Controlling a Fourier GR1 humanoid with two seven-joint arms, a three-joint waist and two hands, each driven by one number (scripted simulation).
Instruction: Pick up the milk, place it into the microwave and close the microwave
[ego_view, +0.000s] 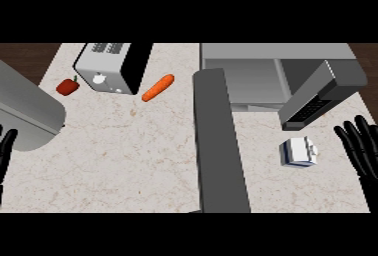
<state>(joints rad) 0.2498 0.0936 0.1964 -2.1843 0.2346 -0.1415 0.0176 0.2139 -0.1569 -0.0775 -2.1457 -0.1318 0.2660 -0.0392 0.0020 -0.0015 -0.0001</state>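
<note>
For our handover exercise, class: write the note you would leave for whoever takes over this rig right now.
Left hand: open, resting at the view's left edge.
Right hand: open, empty, just right of the small white and blue milk carton.
Carton: on the speckled beige counter, in front of the grey box-shaped microwave, which stands open.
Done: nothing. Left: grasp carton, put it inside, close the microwave.

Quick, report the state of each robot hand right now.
Left robot hand: open, holding nothing, resting at the view's left edge.
Right robot hand: open, holding nothing, right of the milk, not touching it.
</note>
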